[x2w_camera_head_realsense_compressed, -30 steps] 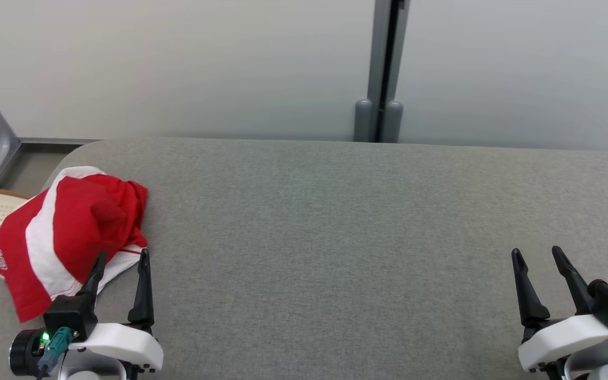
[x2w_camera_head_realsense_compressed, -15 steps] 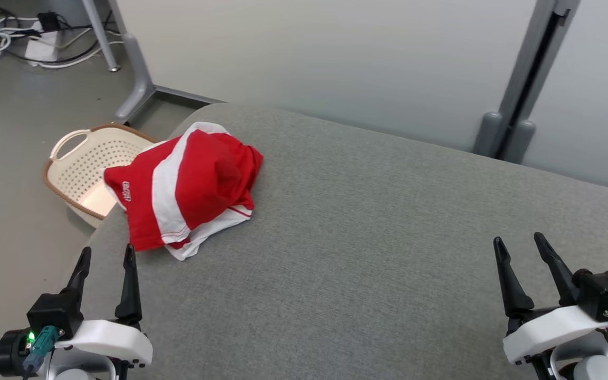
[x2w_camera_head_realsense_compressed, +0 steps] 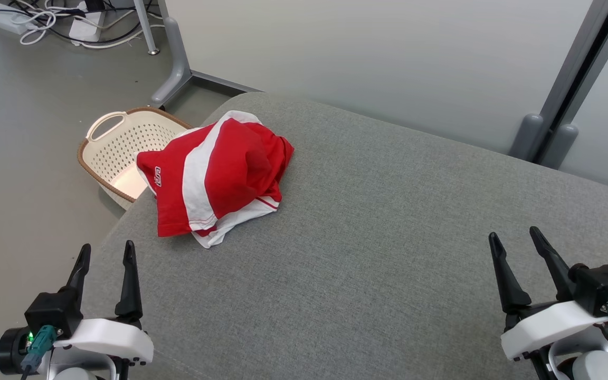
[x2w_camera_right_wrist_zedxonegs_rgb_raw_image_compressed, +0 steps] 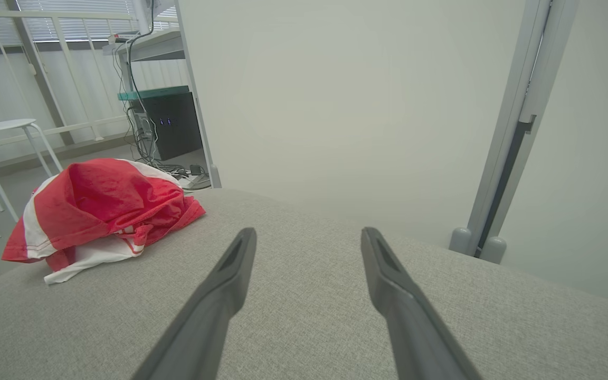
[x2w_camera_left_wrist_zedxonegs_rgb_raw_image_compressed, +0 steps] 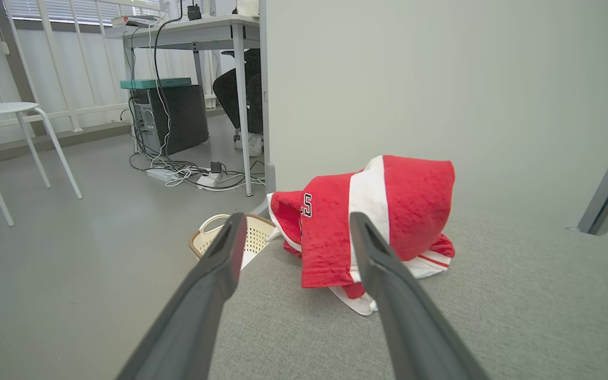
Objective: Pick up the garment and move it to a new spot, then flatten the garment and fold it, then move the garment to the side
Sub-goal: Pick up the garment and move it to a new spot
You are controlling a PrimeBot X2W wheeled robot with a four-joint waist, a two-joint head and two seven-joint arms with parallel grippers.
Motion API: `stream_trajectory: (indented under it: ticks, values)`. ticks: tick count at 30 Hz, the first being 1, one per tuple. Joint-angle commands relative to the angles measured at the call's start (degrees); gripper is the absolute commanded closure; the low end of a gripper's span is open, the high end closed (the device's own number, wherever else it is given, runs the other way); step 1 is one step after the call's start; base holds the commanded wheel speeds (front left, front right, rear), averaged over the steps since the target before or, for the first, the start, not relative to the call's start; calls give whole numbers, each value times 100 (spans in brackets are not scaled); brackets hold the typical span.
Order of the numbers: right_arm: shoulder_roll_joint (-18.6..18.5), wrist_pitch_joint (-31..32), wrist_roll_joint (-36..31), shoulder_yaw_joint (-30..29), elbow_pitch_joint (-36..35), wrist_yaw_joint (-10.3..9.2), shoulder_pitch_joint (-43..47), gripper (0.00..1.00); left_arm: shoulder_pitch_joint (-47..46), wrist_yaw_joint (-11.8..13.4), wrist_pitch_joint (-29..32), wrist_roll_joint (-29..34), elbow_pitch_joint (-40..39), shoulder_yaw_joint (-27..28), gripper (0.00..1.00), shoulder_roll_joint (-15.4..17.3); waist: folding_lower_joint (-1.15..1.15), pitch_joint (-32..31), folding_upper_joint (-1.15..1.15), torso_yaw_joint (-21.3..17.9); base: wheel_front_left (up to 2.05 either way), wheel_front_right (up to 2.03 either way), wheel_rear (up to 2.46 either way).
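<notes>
Left claw [x2w_camera_head_realsense_compressed: 107, 244]: fingers spread wide, nothing between them, poised over the near left edge of the grey padded surface [x2w_camera_head_realsense_compressed: 378, 264] with one finger out past the edge above the floor. Likely reason: an unloaded ready pose, wide enough to take a thick bunch of cloth. Beyond this claw and slightly to its left, on the floor against the surface's corner, sits a cream perforated basket [x2w_camera_head_realsense_compressed: 104, 153]; it appears empty, though its near part is hidden. The garment [x2w_camera_head_realsense_compressed: 219, 174], red with broad white bands, lies ahead of the left claw and a little to its right, apart from the fingertips, not touched. It is a crumpled heap on the far left corner of the surface, its left part reaching the edge beside the basket; whether it overhangs cannot be told for certain. In the left wrist view the heap lies right of centre, behind and past the right finger, so the claw is not yet lined up for a straight reach. Judgement: the first step, the pick-up, is not yet done; nothing is flattened or folded. To the right of the heap, bare surface stretches to the right claw [x2w_camera_head_realsense_compressed: 513, 232], giving room for a new spot. Right claw: also spread and empty, over the near right side, well apart from the garment, probably waiting to help flatten.
</notes>
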Motion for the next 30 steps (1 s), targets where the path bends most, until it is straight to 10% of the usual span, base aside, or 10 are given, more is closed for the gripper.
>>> stream_trajectory:
  ticks: [1,15,30]
  values:
    - [-39,20,6,5,16,13,-37,0,-60,-29,-1,21,-11,7,0,15,0,0,0,-1,0,0,0]
    - [-317,346,-44,-50,-502,8,-462,0,-1307,-142,-1,-126,546,-429,0,-47,0,966,0,-481,0,0,0]
    - [-677,438,134,-89,-749,7,-846,0,-3240,-100,1,-699,3602,-147,0,138,0,1884,0,-1098,0,0,0]
